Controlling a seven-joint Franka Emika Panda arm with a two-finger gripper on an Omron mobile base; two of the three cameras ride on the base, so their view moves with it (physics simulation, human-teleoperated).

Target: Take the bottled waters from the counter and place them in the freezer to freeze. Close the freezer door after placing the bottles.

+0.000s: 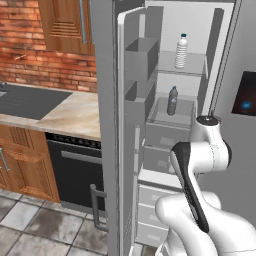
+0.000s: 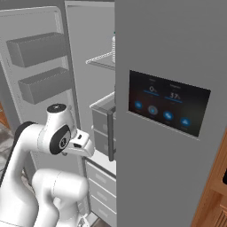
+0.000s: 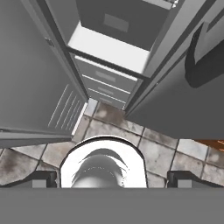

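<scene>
Standing upright in freezer (image 1: 200,30), clear bottle (image 1: 181,51), grey bottle (image 1: 172,101), gripper (image 3: 109,179) fingers apart.

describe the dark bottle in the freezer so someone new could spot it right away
Find the open freezer, the left compartment of the tall grey fridge. Two shelves hold a bottle each: the dark bottle stands upright on the lower one, just above the drawers. It is dark grey, while the clear bottle on the shelf above is white.

The white, dark-jointed arm is folded, its wrist bent downward; the two-finger claw (image 3: 111,179) points floorward with fingertips spread wide, holding nothing.
</scene>
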